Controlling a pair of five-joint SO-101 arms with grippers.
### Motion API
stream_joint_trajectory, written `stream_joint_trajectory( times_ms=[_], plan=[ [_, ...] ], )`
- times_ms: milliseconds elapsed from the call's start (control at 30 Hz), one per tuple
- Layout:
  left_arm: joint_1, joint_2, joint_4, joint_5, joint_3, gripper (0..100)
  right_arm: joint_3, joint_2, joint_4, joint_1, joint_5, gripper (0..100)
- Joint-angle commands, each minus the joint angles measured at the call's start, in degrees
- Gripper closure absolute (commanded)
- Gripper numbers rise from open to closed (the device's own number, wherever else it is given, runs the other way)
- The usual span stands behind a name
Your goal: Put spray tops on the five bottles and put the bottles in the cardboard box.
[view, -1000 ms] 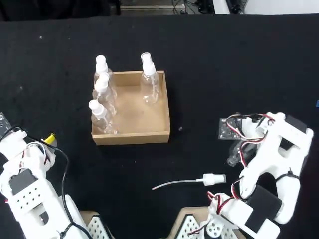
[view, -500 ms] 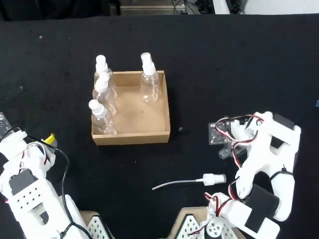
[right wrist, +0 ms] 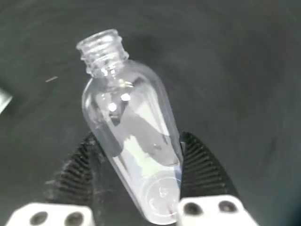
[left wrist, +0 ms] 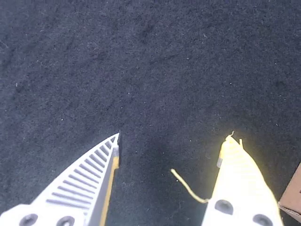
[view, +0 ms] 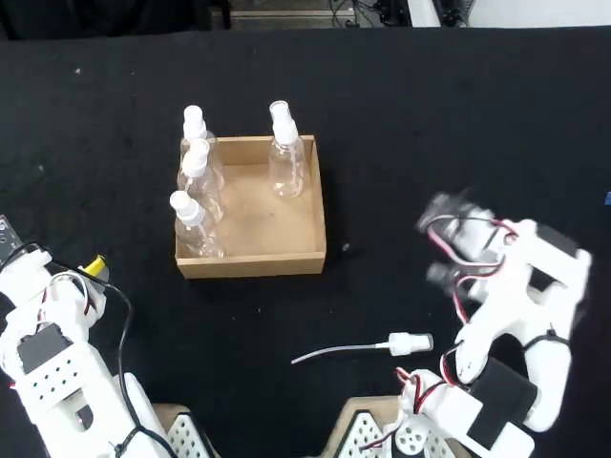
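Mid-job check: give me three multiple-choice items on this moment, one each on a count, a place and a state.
1. Capped bottles in the cardboard box? A two, B four, C five.
2. The loose spray top lies: A on the table, B in the box, C on a bottle.
3. The right gripper is: A open, B shut on the uncapped bottle, C shut on a spray top.
Answers: B, four white tops show there; A, it lies on bare table; B, its fingers clamp the bottle.

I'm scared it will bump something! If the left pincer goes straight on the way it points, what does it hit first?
Probably just the black table cover. The left pincer is open with nothing else ahead, though depth is unclear.
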Motion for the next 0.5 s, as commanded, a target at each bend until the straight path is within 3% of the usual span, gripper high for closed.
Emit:
stream_joint_trajectory(
  times_ms=[0, 167, 467],
  plan=[
    [-0.3, -0.5, -1.1, 0.4, -0.5, 70, -4.9, -1.0, 0.6, 5.6, -21.1, 86.7],
    [-0.3, -0.5, -1.0, 0.4, -0.5, 70, -3.9, -1.0, 5.8, 7.3, -20.6, 66.1],
    [-0.3, -0.5, -0.9, 0.4, -0.5, 70, -7.7, -1.0, 7.6, -0.2, -20.4, 72.8]
  ],
)
